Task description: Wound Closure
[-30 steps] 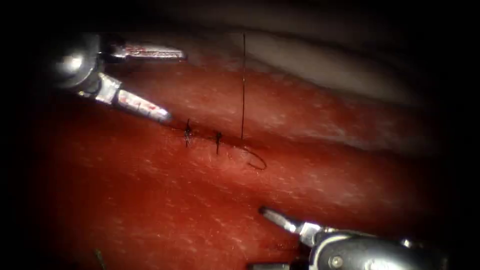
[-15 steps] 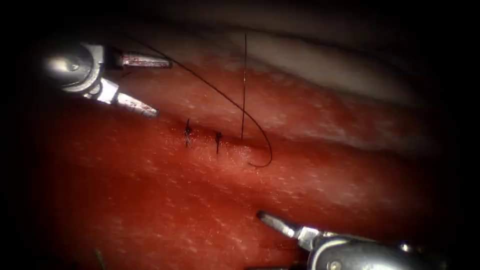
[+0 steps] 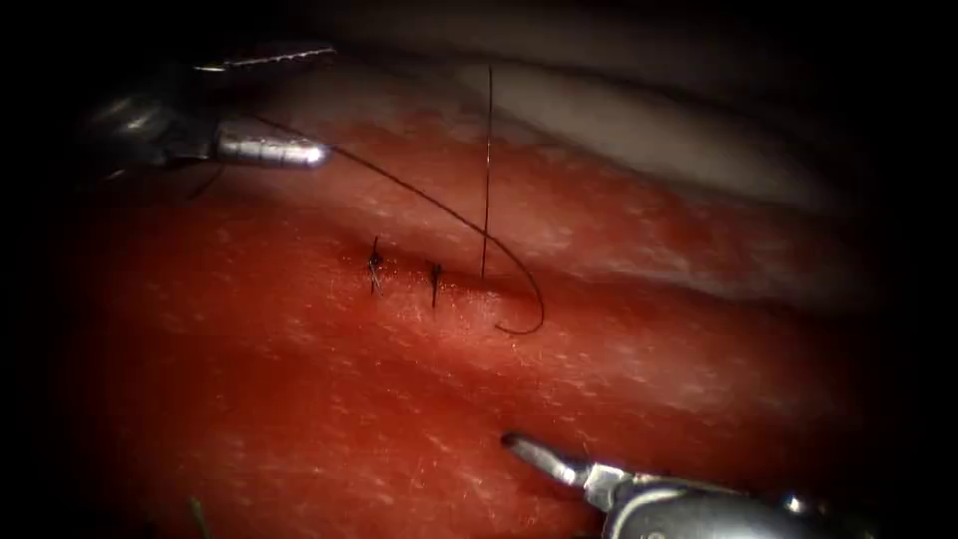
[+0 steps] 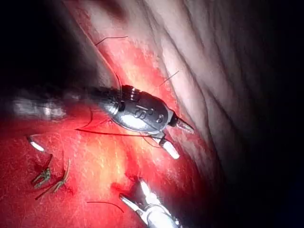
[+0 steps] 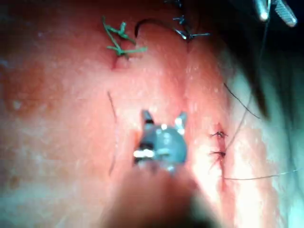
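The left pincer (image 3: 299, 105) stands upper left over the tissue (image 3: 299, 399), jaws spread wide, with nothing between them; the thread (image 3: 439, 205) runs past its lower jaw, curves down and enters the tissue just right of the cut (image 3: 404, 271) (two dark knots sit on that line). The right pincer (image 5: 164, 117) hovers low, clear of the tissue, jaws parted and empty. A curved needle can be made out on the tissue near the green stitches.

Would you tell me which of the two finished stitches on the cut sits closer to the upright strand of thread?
The right-hand knot: it lies just beside the foot of the upright thread, whereas the left-hand knot sits farther along the cut, toward the left tool.
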### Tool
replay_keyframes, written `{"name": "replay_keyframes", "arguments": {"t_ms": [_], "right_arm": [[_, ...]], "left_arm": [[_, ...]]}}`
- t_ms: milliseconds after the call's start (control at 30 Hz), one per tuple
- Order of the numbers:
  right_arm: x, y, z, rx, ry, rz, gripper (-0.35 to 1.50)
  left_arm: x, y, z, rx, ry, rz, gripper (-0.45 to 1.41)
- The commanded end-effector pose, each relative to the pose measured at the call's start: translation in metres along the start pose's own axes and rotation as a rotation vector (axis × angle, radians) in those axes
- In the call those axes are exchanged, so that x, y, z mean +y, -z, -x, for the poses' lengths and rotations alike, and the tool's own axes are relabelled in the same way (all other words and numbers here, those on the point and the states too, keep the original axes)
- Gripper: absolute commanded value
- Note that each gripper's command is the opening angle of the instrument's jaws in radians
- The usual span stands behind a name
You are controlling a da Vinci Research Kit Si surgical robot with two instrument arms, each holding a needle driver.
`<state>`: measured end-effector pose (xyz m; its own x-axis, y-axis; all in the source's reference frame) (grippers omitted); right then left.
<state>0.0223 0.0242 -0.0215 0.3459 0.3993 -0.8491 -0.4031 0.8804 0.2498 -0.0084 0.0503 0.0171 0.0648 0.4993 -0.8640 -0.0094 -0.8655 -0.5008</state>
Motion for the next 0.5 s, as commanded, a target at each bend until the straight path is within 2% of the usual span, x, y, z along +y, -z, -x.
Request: {"name": "replay_keyframes", "arguments": {"t_ms": [33, 233, 300, 367, 433, 467, 500], "right_arm": [[-0.0002, -0.001, -0.0001, 0.004, 0.002, 0.0, 1.2], [-0.0003, -0.0011, 0.0001, 0.004, 0.003, 0.002, 1.2], [-0.0003, -0.0012, 0.0002, 0.004, -0.003, 0.002, 1.2], [-0.0003, -0.0012, 0.0001, 0.006, -0.003, 0.0, 1.2], [-0.0003, -0.0012, 0.0001, 0.006, -0.003, 0.0, 1.2], [-0.0003, -0.0012, 0.0001, 0.005, -0.003, 0.0, 1.2], [-0.0002, -0.0011, -0.0002, 0.002, -0.005, -0.003, 1.2]], "left_arm": [[0.0006, -0.0006, -0.0002, 0.034, 0.003, 0.014, 0.57], [0.0019, -0.001, -0.0015, 0.091, 0.002, 0.063, 0.57], [0.0022, -0.001, -0.0014, 0.097, 0.001, 0.083, 0.41], [0.0026, -0.0009, -0.0008, 0.1, 0.0, 0.104, -0.01], [0.0027, -0.0009, 0.0, 0.1, -0.006, 0.103, -0.26], [0.0027, -0.0009, 0.0003, 0.079, -0.006, 0.08, -0.35], [0.0023, -0.0009, 0.0013, 0.026, -0.009, 0.04, -0.35]]}}
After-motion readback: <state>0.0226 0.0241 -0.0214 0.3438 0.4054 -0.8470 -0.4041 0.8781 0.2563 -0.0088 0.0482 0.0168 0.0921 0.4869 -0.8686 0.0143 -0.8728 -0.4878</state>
